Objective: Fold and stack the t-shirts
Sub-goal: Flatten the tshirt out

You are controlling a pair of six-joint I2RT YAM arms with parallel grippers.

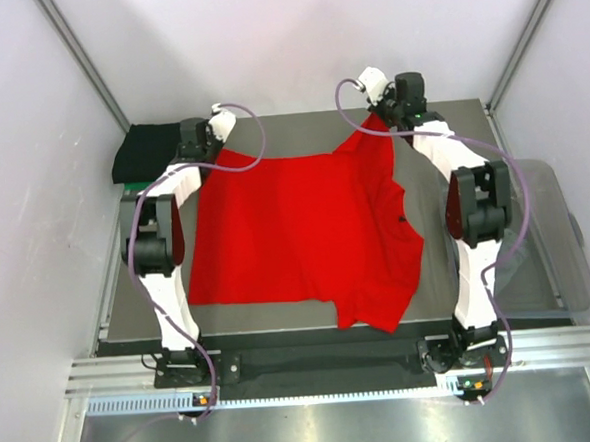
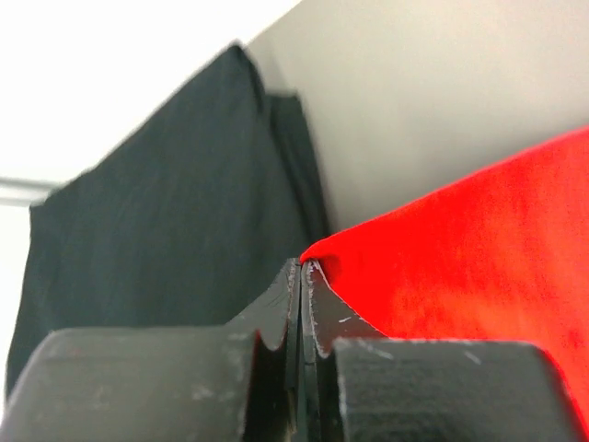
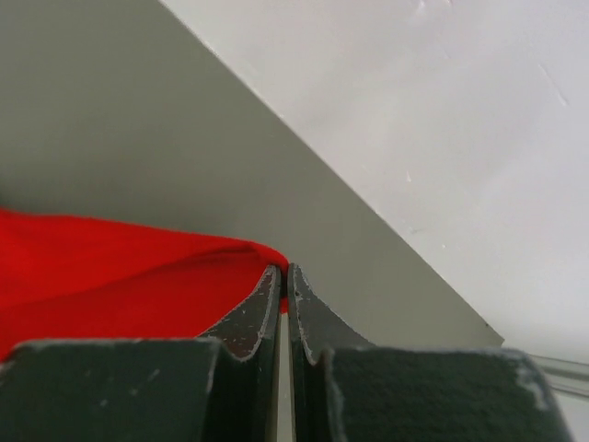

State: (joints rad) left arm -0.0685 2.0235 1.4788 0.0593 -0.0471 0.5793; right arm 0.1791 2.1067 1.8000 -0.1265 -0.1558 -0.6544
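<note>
Clearly, left gripper (image 2: 302,265) and right gripper (image 3: 283,271) each pinch the red t-shirt (image 1: 295,226), jaws nearly touching.

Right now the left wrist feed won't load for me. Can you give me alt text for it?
The left gripper is shut on a corner of the red t-shirt, which spreads away to the right over the grey table. A black t-shirt lies on the left, beyond the fingertips.

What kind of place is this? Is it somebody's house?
Probably not a house: it looks like a robot test booth. A left arm and a right arm are mounted at the edge of a grey table, plain white walls close it in, and a red t-shirt lies spread out.
</note>
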